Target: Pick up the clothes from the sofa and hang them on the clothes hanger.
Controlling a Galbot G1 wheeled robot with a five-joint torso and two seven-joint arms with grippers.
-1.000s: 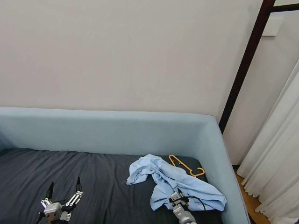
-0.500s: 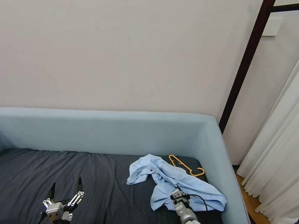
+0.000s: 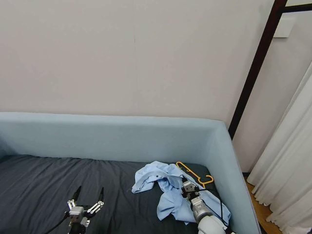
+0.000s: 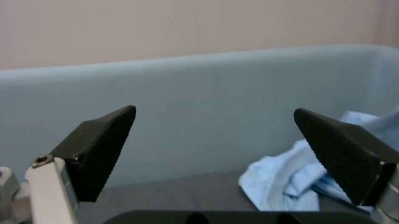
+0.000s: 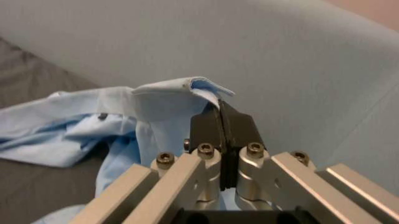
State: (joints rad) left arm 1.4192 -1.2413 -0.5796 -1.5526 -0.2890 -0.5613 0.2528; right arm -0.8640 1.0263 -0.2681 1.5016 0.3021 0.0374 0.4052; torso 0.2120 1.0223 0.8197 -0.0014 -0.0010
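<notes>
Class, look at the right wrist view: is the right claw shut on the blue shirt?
Yes: the right claw has its fingers pressed together on a lifted fold of the blue shirt.

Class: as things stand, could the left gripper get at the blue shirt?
Probably yes: the left gripper is open, and only bare cushion lies between it and the shirt, which the right gripper pinches at a fold.

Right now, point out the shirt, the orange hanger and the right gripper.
shirt (image 3: 152, 179), head view, crumpled middle.
orange hanger (image 3: 187, 168), head view, slanted bar.
right gripper (image 5: 219, 112), right wrist view, tips of the jaws, shut on shirt.
</notes>
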